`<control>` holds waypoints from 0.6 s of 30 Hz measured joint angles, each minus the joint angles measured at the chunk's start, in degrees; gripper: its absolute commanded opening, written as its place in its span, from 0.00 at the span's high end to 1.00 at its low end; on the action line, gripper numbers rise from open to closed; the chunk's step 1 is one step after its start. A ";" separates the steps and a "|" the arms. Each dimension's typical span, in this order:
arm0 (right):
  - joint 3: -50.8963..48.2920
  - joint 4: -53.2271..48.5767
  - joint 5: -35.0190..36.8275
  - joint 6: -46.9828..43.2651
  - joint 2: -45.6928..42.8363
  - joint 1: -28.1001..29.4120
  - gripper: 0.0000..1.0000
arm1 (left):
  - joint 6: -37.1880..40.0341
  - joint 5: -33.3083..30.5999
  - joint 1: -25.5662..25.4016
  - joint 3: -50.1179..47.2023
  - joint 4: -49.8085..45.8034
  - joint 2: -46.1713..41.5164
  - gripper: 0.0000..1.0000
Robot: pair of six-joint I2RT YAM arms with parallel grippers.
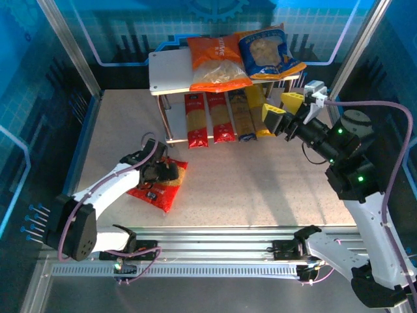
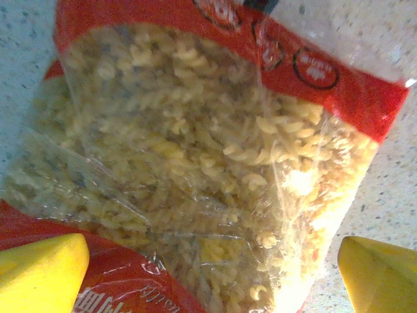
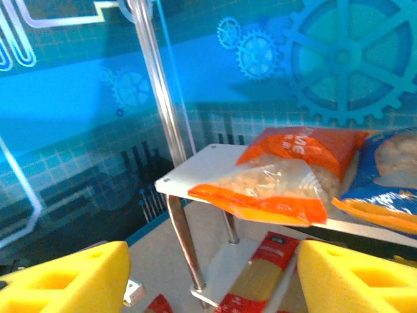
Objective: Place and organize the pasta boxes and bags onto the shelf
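Note:
The red bag of short pasta lies flat on the table at the left. My left gripper hovers right over it, open. In the left wrist view its yellow fingertips stand wide apart on either side of the red bag. The shelf carries the orange bag and the blue bag on its top board. Two red packs, a dark blue pack and a yellow pack lie side by side on the lower board. My right gripper is open and empty at the shelf's right end.
The right wrist view faces the shelf's top board, with the orange bag, the blue bag and a red pack below. A thin metal leg stands near. The left third of the top board is bare.

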 measured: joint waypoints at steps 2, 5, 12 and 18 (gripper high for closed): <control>-0.50 0.00 0.66 0.00 -1.14 0.00 0.31 | 0.02 -0.50 -0.83 0.00 -0.42 1.46 0.01; -2.64 0.42 0.87 0.55 -2.82 0.00 0.31 | 0.02 -1.49 -1.42 0.11 -1.33 3.37 0.01; -11.69 0.46 0.87 4.35 -5.64 0.00 0.31 | 0.48 -3.74 -1.44 2.97 -4.13 6.64 0.01; -15.19 -3.67 1.44 5.66 -6.54 0.00 0.31 | 1.75 -4.17 -1.44 6.19 -5.68 10.75 0.00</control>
